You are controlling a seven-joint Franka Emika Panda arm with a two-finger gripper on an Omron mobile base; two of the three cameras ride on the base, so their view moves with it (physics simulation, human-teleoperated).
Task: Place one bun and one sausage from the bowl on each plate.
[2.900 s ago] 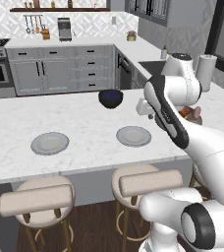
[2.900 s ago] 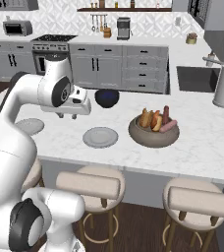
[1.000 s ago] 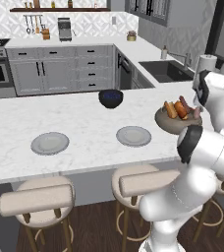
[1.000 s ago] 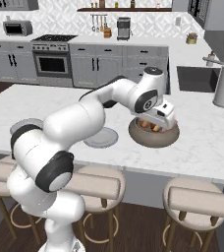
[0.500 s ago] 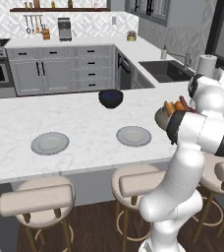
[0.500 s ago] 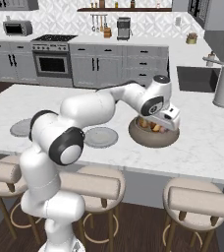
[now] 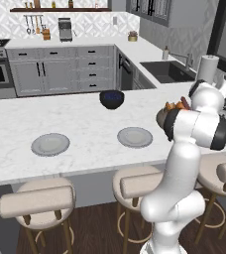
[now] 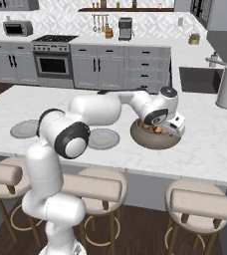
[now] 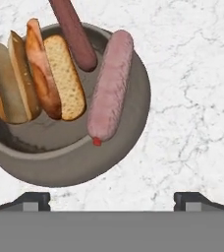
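Two plates sit on the white worktop [image 7: 85, 129] in the left base view: one plate [image 7: 50, 144] at the left middle, the other plate [image 7: 135, 137] near the middle. Both look bare. A dark little bowl [image 7: 111, 98] stands behind them. At the right, the big bowl [image 7: 161, 117] peeks out from behind the white arm, with food ends [image 7: 177, 104] poking up.

In the right base view, the arm reaches across the middle of the frame. The hand hangs just over the big brown bowl [image 8: 155, 138], and one plate [image 8: 103, 139] lies just to its left. The other plate [image 8: 26, 128] is far off at the left.

In the hand view, the fingers [image 9: 111, 199] stand wide apart at the bottom edge, with nothing between them. The bowl [image 9: 60, 162] lies up and to the left of them. A pale pink sausage [image 9: 110, 86] leans on the bowl's right side. Its long way runs nearly up and down the frame, tipped a little right at the top. Its low end is the food closest to the fingers. A darker sausage [image 9: 74, 32] sits at the top, and a bun [image 9: 65, 76] lies left of the pink one. More buns [image 9: 15, 81] are further left. I think the hand must go down and a bit left to grab one.
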